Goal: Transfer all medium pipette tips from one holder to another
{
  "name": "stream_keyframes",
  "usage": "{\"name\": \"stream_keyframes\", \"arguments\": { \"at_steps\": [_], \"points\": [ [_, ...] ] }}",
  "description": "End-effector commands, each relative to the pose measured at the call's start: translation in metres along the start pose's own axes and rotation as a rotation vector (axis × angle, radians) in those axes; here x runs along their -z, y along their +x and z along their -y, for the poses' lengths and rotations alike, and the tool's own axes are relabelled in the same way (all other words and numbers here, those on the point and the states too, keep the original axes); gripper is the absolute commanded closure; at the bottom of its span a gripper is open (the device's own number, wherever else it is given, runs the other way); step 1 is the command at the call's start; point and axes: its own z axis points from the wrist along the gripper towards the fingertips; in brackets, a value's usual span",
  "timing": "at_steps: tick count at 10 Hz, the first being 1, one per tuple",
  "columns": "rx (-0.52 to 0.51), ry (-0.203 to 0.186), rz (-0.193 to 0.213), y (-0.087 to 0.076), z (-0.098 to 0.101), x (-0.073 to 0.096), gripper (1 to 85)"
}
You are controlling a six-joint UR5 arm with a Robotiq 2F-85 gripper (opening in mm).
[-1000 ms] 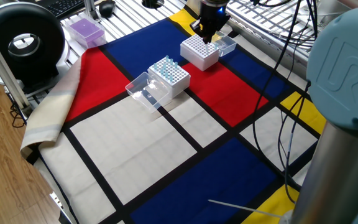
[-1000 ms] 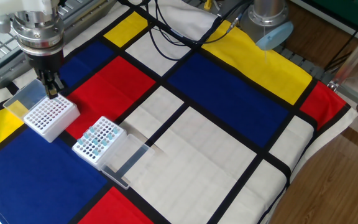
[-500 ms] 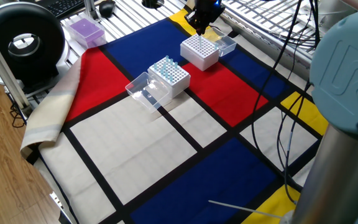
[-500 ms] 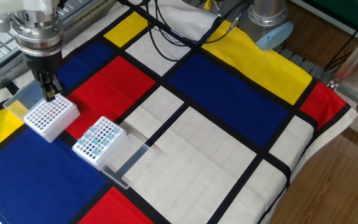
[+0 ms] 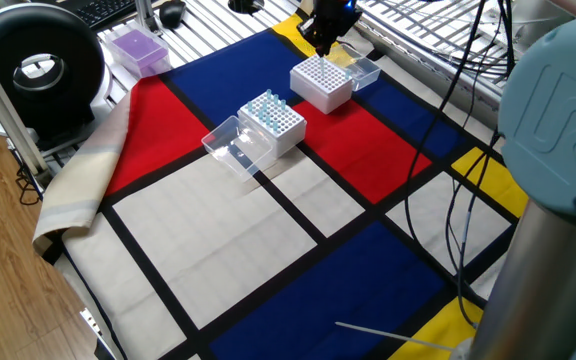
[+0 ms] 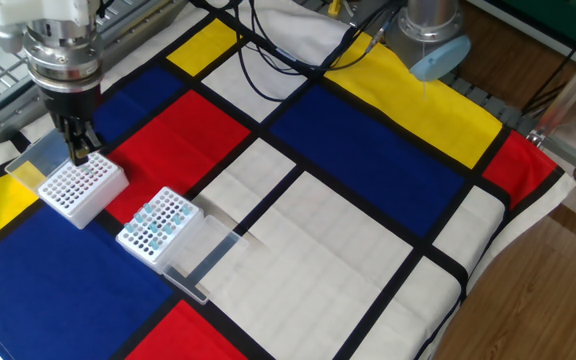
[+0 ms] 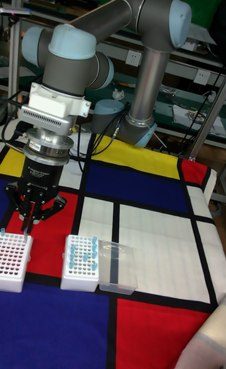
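Two white racks stand on the coloured cloth. The nearer rack (image 5: 280, 122) (image 6: 156, 226) (image 7: 81, 261) holds several pale blue medium pipette tips (image 5: 269, 102) (image 6: 154, 216) (image 7: 87, 247) standing up. In the other rack (image 5: 321, 82) (image 6: 76, 184) (image 7: 13, 259) I see mostly empty holes and a tip or two. My gripper (image 5: 322, 40) (image 6: 80, 152) (image 7: 27, 225) hangs just above this rack's far corner, pointing down. Its fingers stand very close together. Whether a tip sits between them is too small to tell.
A clear lid (image 5: 230, 145) (image 6: 200, 258) (image 7: 117, 266) lies open beside the tip rack, and another clear lid (image 5: 364, 70) (image 6: 34, 160) lies behind the far rack. A purple box (image 5: 136, 48) and a black round device (image 5: 36, 62) sit at the table's left. Cables (image 6: 298, 40) run across the far side.
Over the first half second the gripper shifted from over the far rack toward its back corner, higher in the picture. Since then it has stayed still. The racks have not moved.
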Motion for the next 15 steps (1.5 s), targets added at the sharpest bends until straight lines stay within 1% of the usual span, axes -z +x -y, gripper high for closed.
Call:
{"name": "stream_keyframes", "arguments": {
  "at_steps": [1, 4, 7, 15],
  "points": [
    [-0.017, -0.008, 0.003, 0.006, 0.002, 0.001, 84.0],
    [-0.02, -0.013, 0.004, 0.011, 0.003, 0.002, 84.0],
    [-0.019, -0.018, 0.017, 0.016, 0.005, -0.003, 84.0],
    [-0.016, -0.013, 0.021, 0.023, 0.011, -0.008, 84.0]
  ]
}}
